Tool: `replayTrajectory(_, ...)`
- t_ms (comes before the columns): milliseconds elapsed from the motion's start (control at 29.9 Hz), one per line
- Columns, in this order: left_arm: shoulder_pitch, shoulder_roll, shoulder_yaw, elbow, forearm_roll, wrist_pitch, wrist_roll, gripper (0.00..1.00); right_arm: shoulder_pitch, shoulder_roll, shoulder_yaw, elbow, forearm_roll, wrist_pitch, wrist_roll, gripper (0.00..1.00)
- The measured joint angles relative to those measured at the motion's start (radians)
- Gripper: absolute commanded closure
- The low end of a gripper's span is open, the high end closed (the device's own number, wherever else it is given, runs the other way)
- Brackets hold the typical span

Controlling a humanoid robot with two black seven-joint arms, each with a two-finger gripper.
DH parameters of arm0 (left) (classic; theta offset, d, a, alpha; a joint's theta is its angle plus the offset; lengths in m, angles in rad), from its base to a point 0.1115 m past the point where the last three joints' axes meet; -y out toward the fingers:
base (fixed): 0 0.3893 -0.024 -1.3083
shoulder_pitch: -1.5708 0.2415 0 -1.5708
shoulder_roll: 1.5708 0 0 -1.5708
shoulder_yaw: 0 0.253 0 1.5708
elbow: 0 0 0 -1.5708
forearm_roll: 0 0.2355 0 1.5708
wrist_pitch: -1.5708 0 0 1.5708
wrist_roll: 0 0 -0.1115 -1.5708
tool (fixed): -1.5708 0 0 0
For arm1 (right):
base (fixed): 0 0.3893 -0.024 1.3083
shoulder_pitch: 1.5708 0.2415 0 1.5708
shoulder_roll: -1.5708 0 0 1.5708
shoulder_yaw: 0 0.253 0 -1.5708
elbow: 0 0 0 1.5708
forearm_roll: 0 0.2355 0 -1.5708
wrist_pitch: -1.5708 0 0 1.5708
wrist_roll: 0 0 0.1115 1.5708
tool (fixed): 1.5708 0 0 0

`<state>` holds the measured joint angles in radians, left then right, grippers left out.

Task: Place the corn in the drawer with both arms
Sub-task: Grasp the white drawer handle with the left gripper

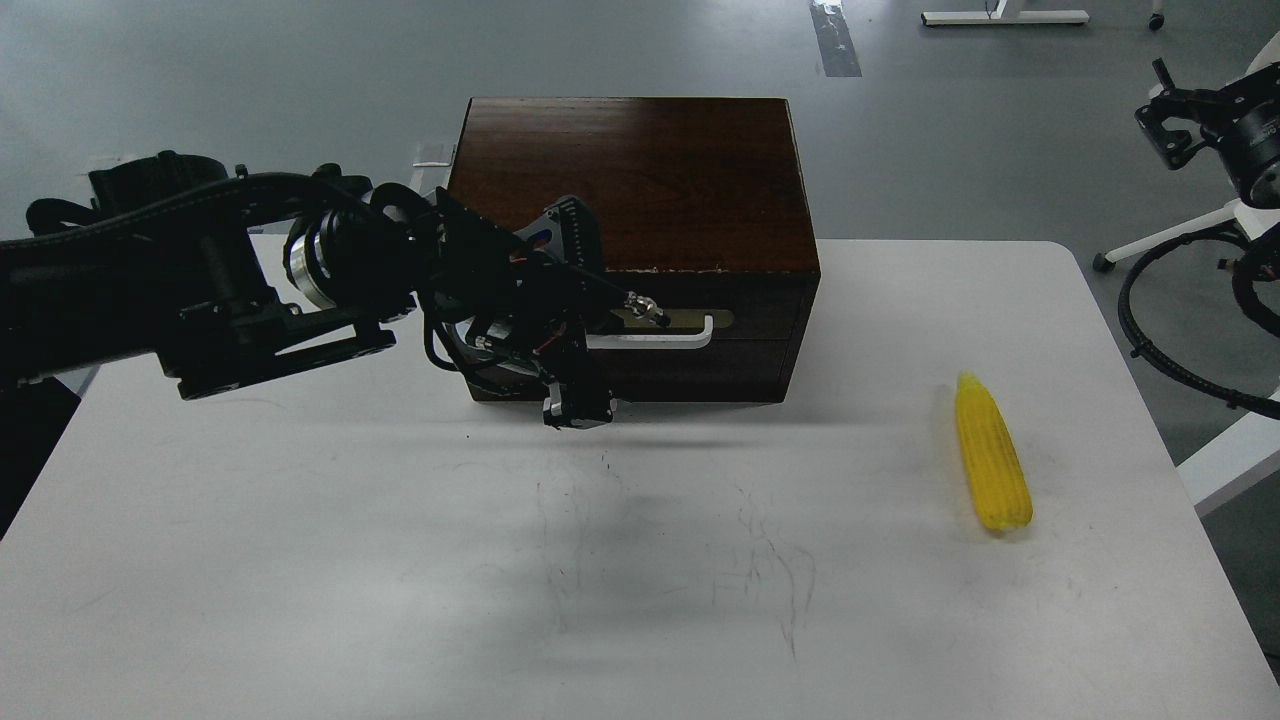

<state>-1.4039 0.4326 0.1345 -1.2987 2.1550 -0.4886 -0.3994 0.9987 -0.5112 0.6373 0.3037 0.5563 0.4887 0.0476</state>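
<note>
The corn point(990, 455) lies on the white table point(300, 560) at the right, its tip pointing away from me. The dark box point(640, 170) stands at the table's back middle. Its drawer point(740, 350) is shut, with the white bar handle point(660, 341) under a brass plate point(700, 318). My left gripper point(576, 405) hangs in front of the box's lower left front, below the handle's left end, holding nothing I can see; its fingers are dark and cannot be told apart. My right gripper point(1168, 122) is far off at the upper right, away from the table, small and dark.
Black cables point(1150, 330) and a white frame point(1225, 455) sit beyond the table's right edge. The table's front edge is close to me. Faint scuff marks cross the middle of the table top.
</note>
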Motion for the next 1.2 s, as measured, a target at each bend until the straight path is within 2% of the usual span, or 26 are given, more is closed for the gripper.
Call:
replayTrajectory(234, -0.005, -0.003, 0.006, -0.002, 0.003, 0.0, -0.001, 0.28, 0.0, 0.0, 0.0, 0.0, 0.0, 0.0, 0.0, 0.0)
replayTrajectory(367, -0.006, -0.003, 0.007, -0.014, 0.009, 0.0, -0.001, 0.37, 0.0, -0.002, -0.003, 0.0, 0.0, 0.0, 0.0, 0.0)
replayTrajectory(468, -0.006, -0.002, 0.008, -0.017, 0.012, 0.0, -0.001, 0.4, 0.0, -0.006, -0.005, 0.0, 0.0, 0.0, 0.0, 0.0)
replayTrajectory(1202, -0.014, -0.003, 0.036, -0.02, 0.014, 0.0, -0.014, 0.42, 0.004, -0.009, -0.004, 0.0, -0.001, 0.0, 0.0, 0.0)
